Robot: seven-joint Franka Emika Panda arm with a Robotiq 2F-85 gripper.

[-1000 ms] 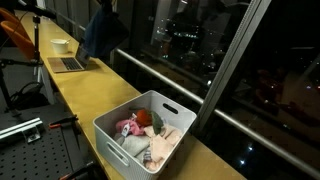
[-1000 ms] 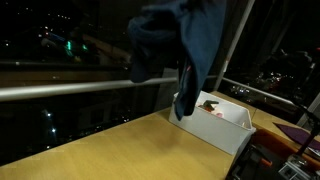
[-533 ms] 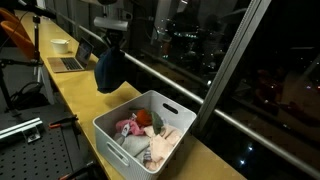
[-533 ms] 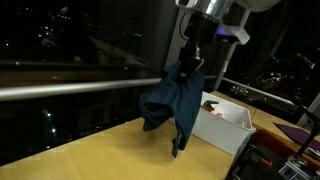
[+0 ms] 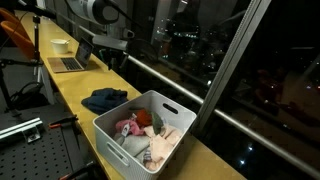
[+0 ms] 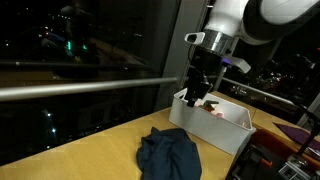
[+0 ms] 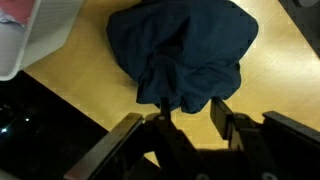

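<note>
A dark blue garment (image 5: 104, 99) lies crumpled on the yellow wooden counter (image 5: 70, 90), next to a white basket (image 5: 146, 130). It shows in both exterior views (image 6: 168, 156) and fills the top of the wrist view (image 7: 185, 55). My gripper (image 6: 194, 92) hangs above the garment, apart from it, with its fingers spread and nothing between them (image 7: 190, 118). In an exterior view the gripper (image 5: 113, 58) is above the counter, behind the garment.
The white basket (image 6: 215, 129) holds several pieces of clothing, pink, red and beige. A laptop (image 5: 70, 63) and a white bowl (image 5: 60, 45) sit further along the counter. A dark window with a metal rail (image 6: 80, 88) runs along the counter's far edge.
The garment hung from my gripper in the air. Now it lies on the counter, released, and my gripper is open and raised above it.
</note>
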